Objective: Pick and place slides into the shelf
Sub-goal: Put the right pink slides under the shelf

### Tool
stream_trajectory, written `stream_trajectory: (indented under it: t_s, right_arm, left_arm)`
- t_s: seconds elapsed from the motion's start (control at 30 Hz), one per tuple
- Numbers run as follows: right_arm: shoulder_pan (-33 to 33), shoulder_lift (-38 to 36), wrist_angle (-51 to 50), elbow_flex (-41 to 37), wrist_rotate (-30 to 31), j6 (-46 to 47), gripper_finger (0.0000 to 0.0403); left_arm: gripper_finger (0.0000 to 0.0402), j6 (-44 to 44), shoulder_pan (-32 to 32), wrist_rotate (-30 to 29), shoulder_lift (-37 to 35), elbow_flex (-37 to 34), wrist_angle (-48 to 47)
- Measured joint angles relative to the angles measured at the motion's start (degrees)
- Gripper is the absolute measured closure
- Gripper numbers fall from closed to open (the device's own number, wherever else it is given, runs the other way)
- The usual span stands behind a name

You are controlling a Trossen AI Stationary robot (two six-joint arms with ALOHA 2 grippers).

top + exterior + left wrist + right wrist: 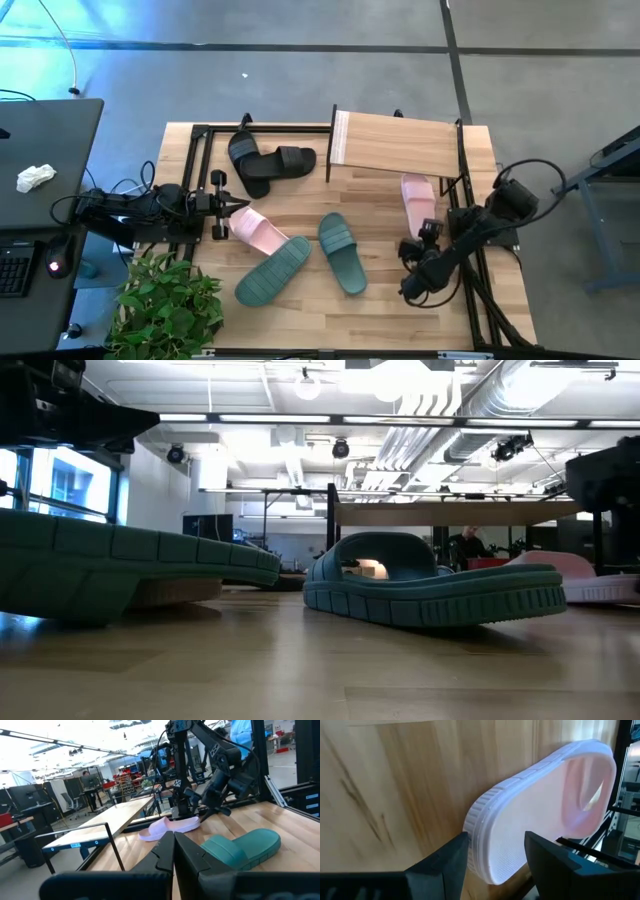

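The shelf [395, 142] stands at the table's far edge with nothing on its plank top. One pale pink slide [418, 203] lies flat in front of it, toward the right. My right gripper [495, 855] is open, and its fingers stand on either side of that slide's near end [492, 862]. The second pink slide [260, 232] lies by my left gripper [222, 205], which is shut and empty in its wrist view [174, 851]. Two teal slides [342, 252] [272, 270] rest mid-table. The black pair [270, 160] sits left of the shelf.
Black metal frames [195, 180] run along the table's left and right sides under the arms. A potted plant [165, 305] stands at the near left corner. A dark desk with a keyboard and a crumpled white cloth [35, 178] lies off the table's left side.
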Motion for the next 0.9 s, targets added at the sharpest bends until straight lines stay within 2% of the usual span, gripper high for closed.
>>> stream_trajectory:
  t_s: [0.67, 0.77, 0.9]
  right_arm:
    - [-6.1, 0.6, 2.0, 0.0, -0.4, -3.1, 0.0218]
    - [-7.1, 1.8, 2.1, 0.0, -0.5, -3.2, 0.023]
    - [-7.8, 3.6, 3.4, 0.0, -0.6, -4.4, 0.0274]
  left_arm:
    - [0.0401, 0.0, 0.0, 0.0, 0.0, 0.0, 0.0]
    - [0.0401, 0.0, 0.0, 0.0, 0.0, 0.0, 0.0]
    - [0.0401, 0.0, 0.0, 0.0, 0.0, 0.0, 0.0]
